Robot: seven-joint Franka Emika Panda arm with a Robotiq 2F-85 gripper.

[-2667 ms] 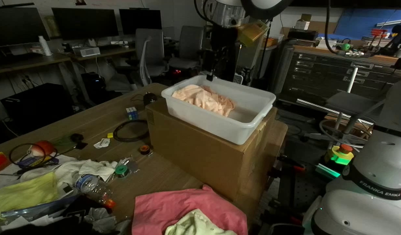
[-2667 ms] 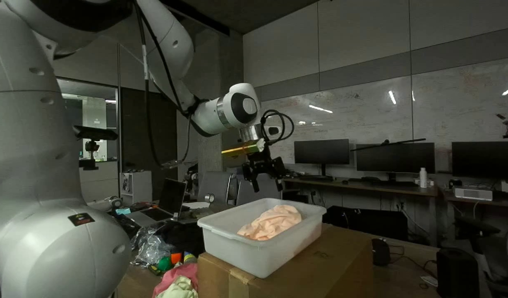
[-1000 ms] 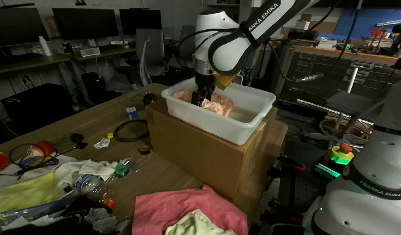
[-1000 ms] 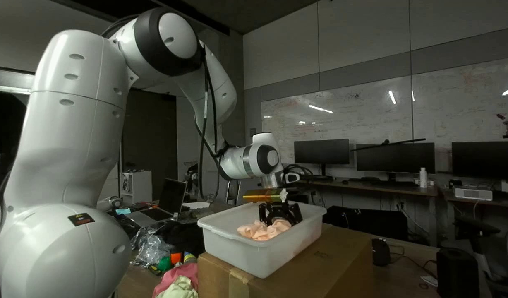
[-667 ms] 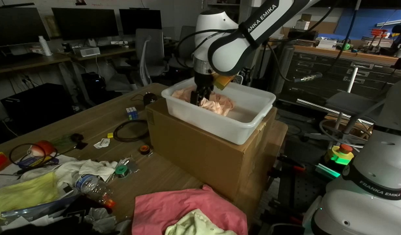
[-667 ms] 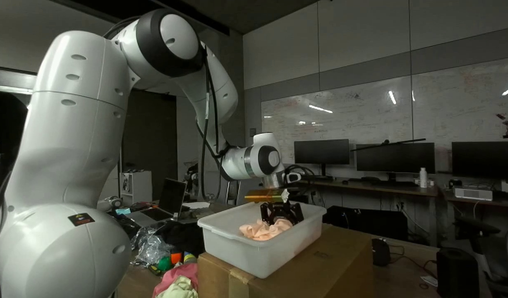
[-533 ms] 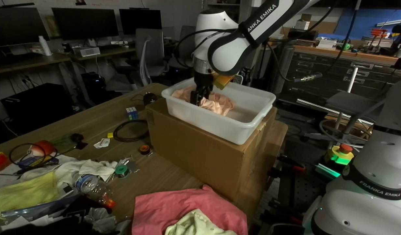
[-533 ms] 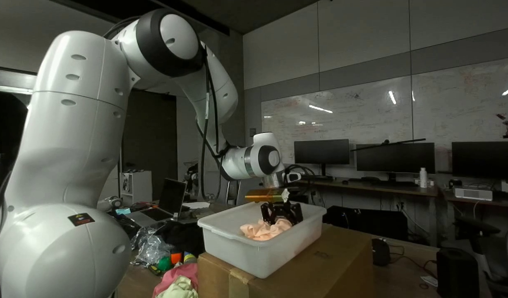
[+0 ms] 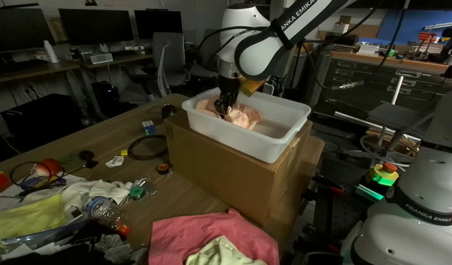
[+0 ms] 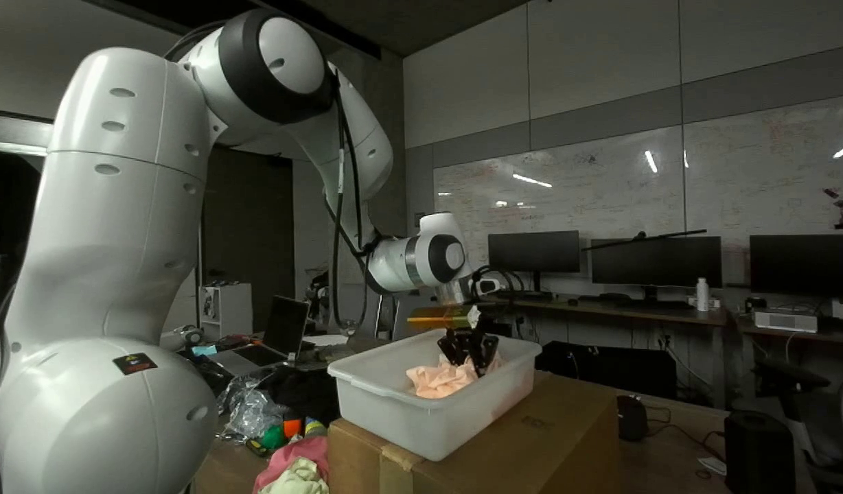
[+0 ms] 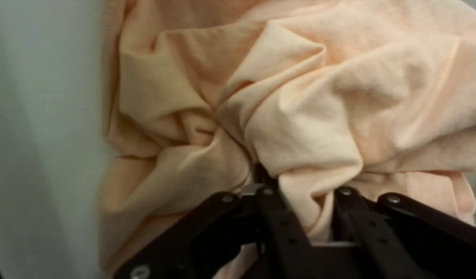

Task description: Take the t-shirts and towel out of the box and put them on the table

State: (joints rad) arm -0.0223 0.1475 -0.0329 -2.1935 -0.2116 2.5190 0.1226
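The white box [image 9: 229, 134] holds a crumpled peach cloth [image 9: 246, 117], whether t-shirt or towel I cannot tell. My gripper [image 10: 473, 367] is down inside the box, pointing into the cloth. In the wrist view, a fold of the peach cloth [image 11: 304, 131] is bunched between the drawn-together fingers of my gripper [image 11: 302, 193], which is still closing on it; the fingertips are buried in fabric. On the wooden table [image 9: 196, 200], in front of the box, lie a pink cloth [image 9: 193, 235] and a pale green cloth [image 9: 222, 252] on top of it.
A brown cardboard carton [image 9: 222, 176] stands on the table under the box. A plastic bottle [image 9: 101, 208], a yellow cloth [image 9: 31, 217], a cable coil [image 9: 147, 147] and a puzzle cube [image 9: 148, 127] are scattered to one side. A laptop [image 10: 287, 329] stands behind the box.
From above the box, my gripper has come down into the peach cloth and is closing on it. Over the last half second the arm has risen slightly, and the cloth has gathered toward the fingers.
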